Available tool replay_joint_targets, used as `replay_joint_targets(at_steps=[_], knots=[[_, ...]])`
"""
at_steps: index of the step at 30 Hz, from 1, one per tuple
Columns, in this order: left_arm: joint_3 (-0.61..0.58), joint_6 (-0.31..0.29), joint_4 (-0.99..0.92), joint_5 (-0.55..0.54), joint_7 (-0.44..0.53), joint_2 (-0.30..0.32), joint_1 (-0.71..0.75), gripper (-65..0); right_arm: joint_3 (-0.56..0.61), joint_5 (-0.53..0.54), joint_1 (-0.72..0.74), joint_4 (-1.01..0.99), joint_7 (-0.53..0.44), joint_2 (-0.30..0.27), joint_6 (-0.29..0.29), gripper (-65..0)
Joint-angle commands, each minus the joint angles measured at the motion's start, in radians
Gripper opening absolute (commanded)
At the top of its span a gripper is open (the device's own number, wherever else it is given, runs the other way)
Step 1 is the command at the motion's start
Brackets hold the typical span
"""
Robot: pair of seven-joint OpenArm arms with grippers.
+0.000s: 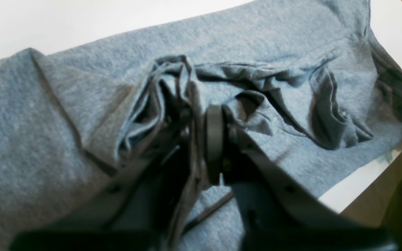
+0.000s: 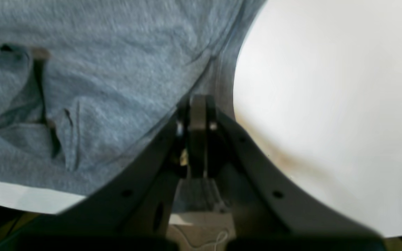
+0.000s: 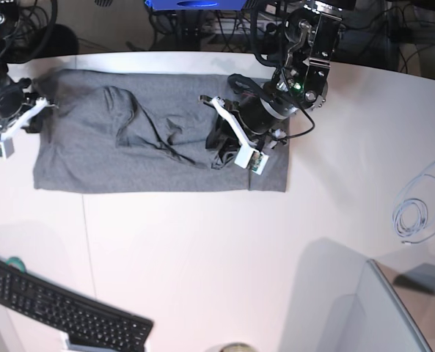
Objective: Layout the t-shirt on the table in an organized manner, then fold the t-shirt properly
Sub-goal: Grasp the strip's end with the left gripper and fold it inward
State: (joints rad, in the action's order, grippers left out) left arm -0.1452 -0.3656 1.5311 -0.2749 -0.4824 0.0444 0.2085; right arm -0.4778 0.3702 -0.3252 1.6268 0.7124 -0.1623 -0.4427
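Observation:
The heather-grey t-shirt [image 3: 129,165] lies spread across the far half of the white table [image 3: 202,257], bunched into ridges through its middle. My left gripper [image 3: 226,138] is over the shirt's right part. In the left wrist view the left gripper [image 1: 195,139] is slightly open on a gathered fold of the t-shirt [image 1: 257,45], with crumpled cloth around the fingers. My right gripper [image 3: 35,108] is at the shirt's left edge. The right wrist view shows the right gripper [image 2: 197,104] shut with the t-shirt [image 2: 117,69] hem running into its tips, next to bare table [image 2: 326,104].
A black keyboard [image 3: 63,308] lies at the near left corner. A coiled white cable [image 3: 411,216] rests at the right. A grey panel [image 3: 393,308] fills the near right corner. The table edge shows near the shirt [image 1: 358,188]. Cables and equipment crowd the back.

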Motion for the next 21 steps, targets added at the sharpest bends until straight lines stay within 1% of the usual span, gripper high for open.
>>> replay_joint_targets(at_steps=[1, 3, 5, 7, 9, 16, 18, 20, 21], knots=[[-0.001, -0.005, 0.021, -0.014, 0.024, -0.002, -0.005, -51.5, -0.006, 0.014, 0.005, 0.013, -0.014, -0.015, -0.005, -63.8], [-0.001, -0.005, 0.026, -0.019, 0.024, -0.004, -0.004, -42.9, -0.006, 0.014, 0.005, 0.013, -0.014, -0.015, -0.005, -63.8], [-0.003, -0.006, 0.026, -0.021, 0.024, -0.004, -0.004, -37.0, -0.006, 0.014, 0.005, 0.013, -0.014, -0.015, -0.005, -63.8], [-0.026, -0.006, 0.026, -0.021, 0.024, -0.004, -0.005, -34.2, -0.006, 0.014, 0.005, 0.013, -0.014, -0.015, -0.005, -63.8], [-0.070, -0.006, 0.026, -0.017, 0.024, -0.001, -0.008, -33.2, -0.006, 0.014, 0.005, 0.013, -0.014, -0.015, -0.005, -63.8], [-0.212, -0.006, 0.029, -0.024, 0.024, -0.005, -0.025, -33.4, -0.006, 0.014, 0.005, 0.014, -0.014, -0.012, -0.005, -63.8], [-0.225, -0.006, 0.050, -0.024, 0.024, -0.004, -0.021, -33.6, -0.006, 0.014, 0.005, 0.014, -0.014, -0.012, -0.005, -63.8], [-0.215, -0.006, 0.099, -0.024, 0.023, 0.001, -0.013, -33.6, -0.009, 0.014, 0.005, 0.014, -0.014, -0.012, -0.005, -63.8], [-0.198, -0.006, 0.125, -0.022, 0.023, 0.016, 0.004, -33.7, -0.009, 0.014, 0.005, 0.014, -0.014, -0.012, -0.005, -63.8]])
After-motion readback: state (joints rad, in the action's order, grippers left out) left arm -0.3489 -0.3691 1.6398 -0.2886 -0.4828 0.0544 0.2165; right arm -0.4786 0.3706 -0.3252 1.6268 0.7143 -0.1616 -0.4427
